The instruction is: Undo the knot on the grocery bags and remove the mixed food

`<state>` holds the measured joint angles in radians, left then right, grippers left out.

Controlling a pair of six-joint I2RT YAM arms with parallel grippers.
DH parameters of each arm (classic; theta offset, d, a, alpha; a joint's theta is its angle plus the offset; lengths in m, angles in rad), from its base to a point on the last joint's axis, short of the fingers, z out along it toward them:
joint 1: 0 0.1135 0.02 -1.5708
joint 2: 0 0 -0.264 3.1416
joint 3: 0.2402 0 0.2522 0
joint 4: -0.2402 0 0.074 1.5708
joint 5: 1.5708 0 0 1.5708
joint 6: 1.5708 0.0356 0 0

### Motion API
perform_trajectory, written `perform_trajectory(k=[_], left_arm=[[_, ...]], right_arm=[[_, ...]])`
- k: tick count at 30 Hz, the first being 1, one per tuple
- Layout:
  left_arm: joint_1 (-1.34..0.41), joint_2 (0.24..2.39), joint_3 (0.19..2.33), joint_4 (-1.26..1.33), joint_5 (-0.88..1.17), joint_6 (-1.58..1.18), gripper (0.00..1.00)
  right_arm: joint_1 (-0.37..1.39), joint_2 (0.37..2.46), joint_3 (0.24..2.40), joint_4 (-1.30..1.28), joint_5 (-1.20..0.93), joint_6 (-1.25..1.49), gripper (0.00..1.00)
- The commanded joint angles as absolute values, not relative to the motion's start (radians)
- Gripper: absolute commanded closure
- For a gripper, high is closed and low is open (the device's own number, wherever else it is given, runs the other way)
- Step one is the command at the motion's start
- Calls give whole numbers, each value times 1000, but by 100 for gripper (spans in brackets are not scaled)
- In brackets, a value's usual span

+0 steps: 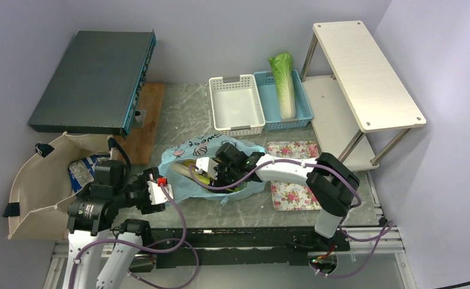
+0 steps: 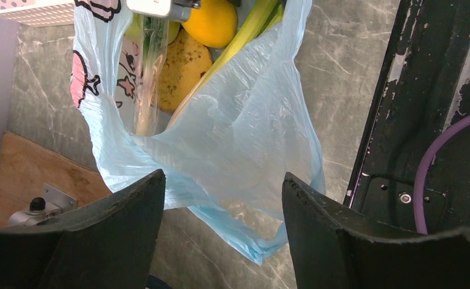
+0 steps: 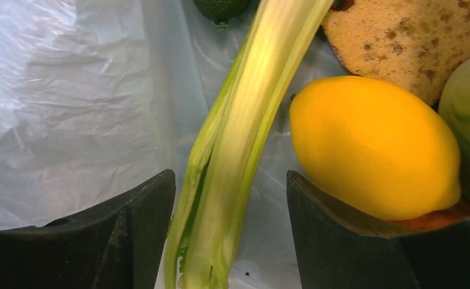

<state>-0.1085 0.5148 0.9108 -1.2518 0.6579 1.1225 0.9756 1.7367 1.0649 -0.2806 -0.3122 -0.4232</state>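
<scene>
Straddles green stalk (image 3: 244, 120) mid-frame with right gripper (image 3: 229, 180) agape; holds left gripper (image 2: 223, 177) open too; risks pinching lemon (image 3: 371, 144) or blue plastic bag (image 3: 70, 120) on closing.

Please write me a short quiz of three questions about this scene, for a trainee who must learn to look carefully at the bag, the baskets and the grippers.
1. True or false: the pale-green napa cabbage lies in the white plastic basket.
2. Choose one: what runs between the fingers of the right gripper? A) a long green stalk B) a yellow lemon C) a brown bread slice
3. Fill in: the left gripper, facing the thin light-blue plastic bag, has its fingers ____.
Key: 1 false, it lies in the blue plastic basket; 2 A; 3 open.
</scene>
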Motion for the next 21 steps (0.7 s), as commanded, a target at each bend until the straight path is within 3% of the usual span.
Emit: perform_trajectory(k=[1,6,9,12,21], left_arm=[[-107,524,904,-1222,678,1113,26],[-107,529,900,-1212,675,1111,26],[-107,532,893,-1198,674,1100,26],[-107,528,889,-1191,676,1099,26],[-107,506,856,-1173,675,1119,27]], right_arm=[[991,1741,1044,-220,-301,-409,30],[993,1821,1065,-243,-223,-398,43],[992,1866,1136,-329,-188,-381,67],[990,1825,1211,-419,-209,-358,97],[990,1788,1547,-756,-219,-365,100]])
